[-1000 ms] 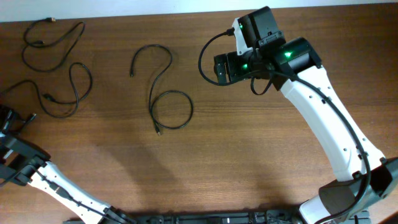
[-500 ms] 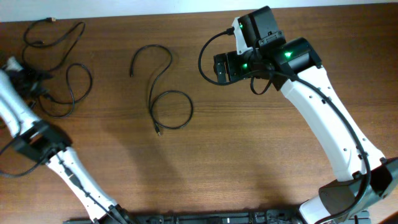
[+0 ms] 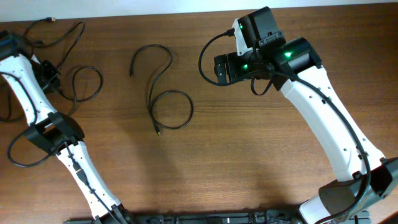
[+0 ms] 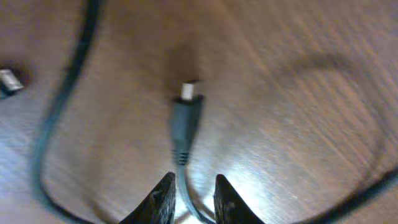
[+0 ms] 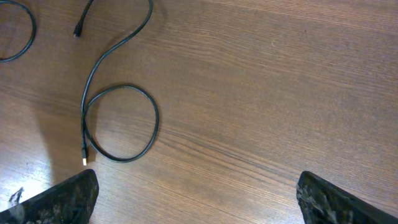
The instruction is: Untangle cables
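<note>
Several thin black cables lie on the wooden table. Two tangled ones sit at the far left: one loops along the back edge, and another forms a loop beside it. A separate cable lies in an S-shape with a loop at the middle; it also shows in the right wrist view. My left gripper is over the left tangle. In the left wrist view its fingers are slightly open above a cable whose plug end sticks out ahead. My right gripper is wide open and empty, above the table right of the middle cable.
The right arm's thick black cable curls beside its wrist at the back centre. The left arm's own cable loops near the left edge. A small metal plug tip shows at the left of the left wrist view.
My left arm swung up from the lower left edge to the tangle at the far left. The loop of cable there has shifted right. The right arm has not moved.
</note>
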Controlling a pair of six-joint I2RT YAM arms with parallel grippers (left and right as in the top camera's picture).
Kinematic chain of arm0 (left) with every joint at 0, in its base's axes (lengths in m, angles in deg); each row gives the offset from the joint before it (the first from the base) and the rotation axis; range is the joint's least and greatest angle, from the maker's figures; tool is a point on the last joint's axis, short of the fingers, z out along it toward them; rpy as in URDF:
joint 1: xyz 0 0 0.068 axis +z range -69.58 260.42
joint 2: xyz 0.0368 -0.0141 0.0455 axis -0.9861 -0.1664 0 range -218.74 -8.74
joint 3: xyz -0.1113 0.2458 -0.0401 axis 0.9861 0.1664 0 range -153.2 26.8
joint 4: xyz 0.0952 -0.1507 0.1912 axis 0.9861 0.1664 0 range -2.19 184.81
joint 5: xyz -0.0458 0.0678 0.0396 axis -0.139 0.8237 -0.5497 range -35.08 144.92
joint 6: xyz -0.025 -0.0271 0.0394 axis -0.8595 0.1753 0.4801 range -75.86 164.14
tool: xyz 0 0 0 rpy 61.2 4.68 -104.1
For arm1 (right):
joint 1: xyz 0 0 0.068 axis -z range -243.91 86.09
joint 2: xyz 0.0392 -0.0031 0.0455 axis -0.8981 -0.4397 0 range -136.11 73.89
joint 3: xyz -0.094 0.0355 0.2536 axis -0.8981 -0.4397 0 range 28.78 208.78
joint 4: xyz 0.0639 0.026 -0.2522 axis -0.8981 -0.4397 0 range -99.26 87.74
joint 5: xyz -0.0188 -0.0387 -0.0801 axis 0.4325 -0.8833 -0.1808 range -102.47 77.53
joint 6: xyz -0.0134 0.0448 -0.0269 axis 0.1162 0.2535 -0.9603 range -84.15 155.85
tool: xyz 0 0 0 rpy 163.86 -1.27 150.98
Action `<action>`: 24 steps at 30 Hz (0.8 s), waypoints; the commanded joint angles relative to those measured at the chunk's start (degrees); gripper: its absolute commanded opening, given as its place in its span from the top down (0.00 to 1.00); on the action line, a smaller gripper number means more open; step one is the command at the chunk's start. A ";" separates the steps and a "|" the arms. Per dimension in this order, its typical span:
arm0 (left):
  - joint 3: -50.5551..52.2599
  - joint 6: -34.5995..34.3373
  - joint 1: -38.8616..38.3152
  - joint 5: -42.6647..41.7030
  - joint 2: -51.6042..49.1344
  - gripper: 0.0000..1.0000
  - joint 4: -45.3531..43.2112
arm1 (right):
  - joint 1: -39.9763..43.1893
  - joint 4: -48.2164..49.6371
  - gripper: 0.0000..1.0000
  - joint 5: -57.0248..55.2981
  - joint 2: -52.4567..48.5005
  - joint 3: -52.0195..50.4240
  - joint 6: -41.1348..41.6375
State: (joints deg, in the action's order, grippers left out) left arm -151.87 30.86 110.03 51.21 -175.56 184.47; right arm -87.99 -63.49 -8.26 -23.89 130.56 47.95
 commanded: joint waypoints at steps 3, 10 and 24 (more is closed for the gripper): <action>-1.25 -1.64 1.88 -4.17 4.17 0.76 -0.63 | 0.15 0.11 0.01 0.33 0.52 -0.37 0.46; 8.28 12.50 -5.86 -9.66 6.62 0.32 -3.74 | 0.15 0.39 0.01 0.33 0.52 -0.37 0.46; 13.60 6.71 -2.67 3.34 6.54 0.51 -4.42 | 0.15 0.79 0.01 0.33 0.52 -0.37 0.46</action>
State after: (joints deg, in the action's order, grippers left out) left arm -138.67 38.49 107.56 53.95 -169.48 179.95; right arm -87.99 -62.99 -8.26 -23.89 130.56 47.93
